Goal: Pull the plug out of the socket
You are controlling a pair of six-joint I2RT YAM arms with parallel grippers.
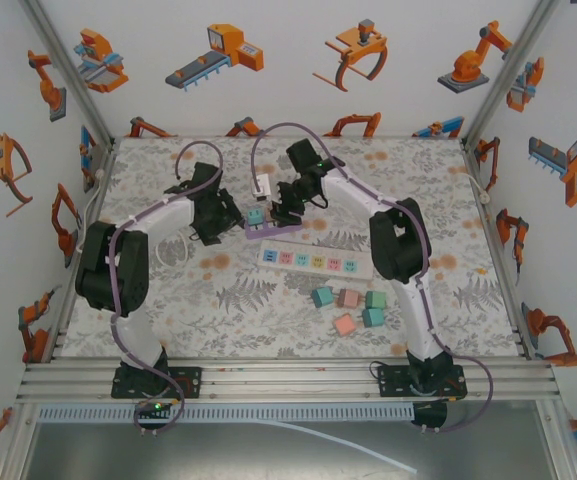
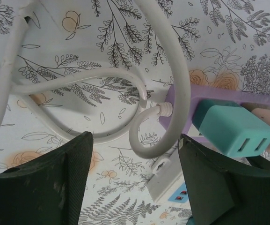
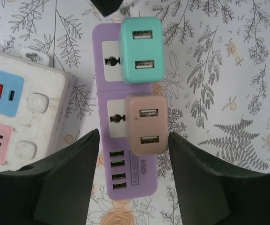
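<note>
"Two plugs sit in the purple power strip (image 3: 107, 91): a teal charger plug (image 3: 141, 49) and a tan charger plug (image 3: 146, 124), both seated flush. So the pull itself isn't done?"

"Not that I can see. The strip lies flat on the tabletop (image 1: 448, 180), just beside a white power strip (image 3: 27, 108), and neither plug has lifted from its socket."

"Where are the arms?"

"The right end effector (image 3: 133, 136) hangs over the tan charger plug, fingers spread to either side of it, pinching nothing as far as I can see. The left end effector (image 2: 135, 138) is at the strip's cord end. It is spread as well, straddling the white cable (image 2: 179, 70) where it enters the purple body."

"Bracing one end, pulling at the other?"

"That's my reading. What's left is to close on the tan plug, pin the strip down, and draw the plug straight out."

"And the loose cube chargers (image 1: 349, 298) near the right arm?"

"They lie apart on the tabletop, well clear of the purple strip."
</note>
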